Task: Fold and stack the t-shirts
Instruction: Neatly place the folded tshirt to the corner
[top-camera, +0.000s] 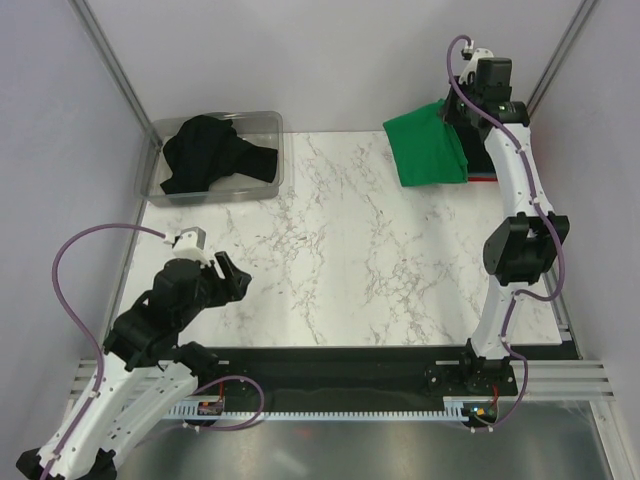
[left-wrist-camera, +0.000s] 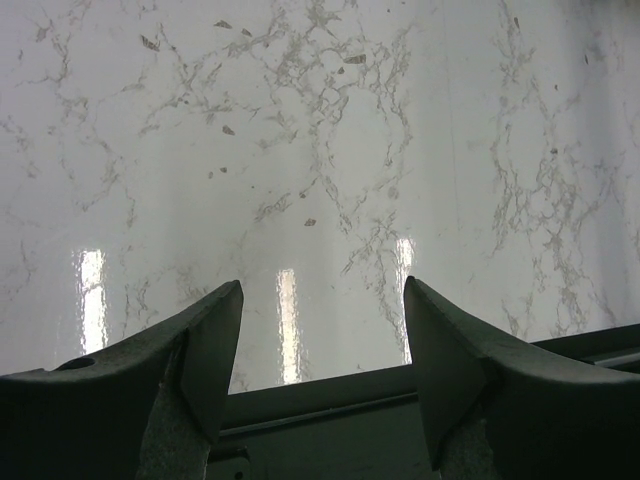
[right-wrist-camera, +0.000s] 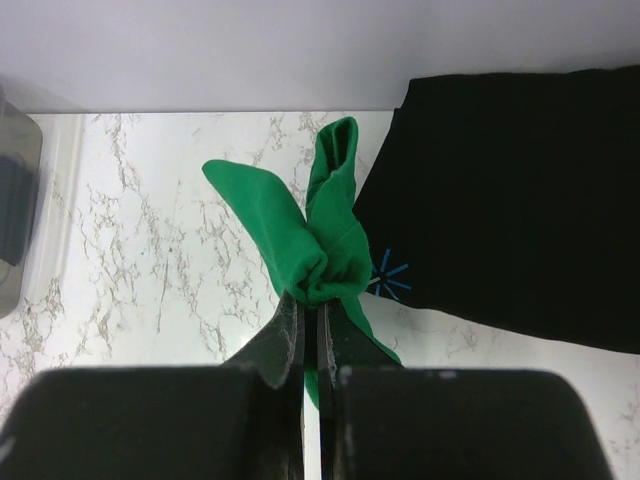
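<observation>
Currently the green t-shirt (top-camera: 425, 150) is being pinched by a bunched fold in the right gripper (right-wrist-camera: 310, 300), at the far right of the table (top-camera: 350, 250), over the edge of the black t-shirt (right-wrist-camera: 500, 190) with the starburst print. The left gripper (left-wrist-camera: 322, 290) is being held spread and empty over the near-left marble. Ideally, the green cloth is being lowered squarely onto the black one and released only once flat.

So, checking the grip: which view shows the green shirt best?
Right wrist: the right gripper is shut on the green shirt, bunched, close up. Top view shows it folded, far off; left wrist shows only table.
</observation>
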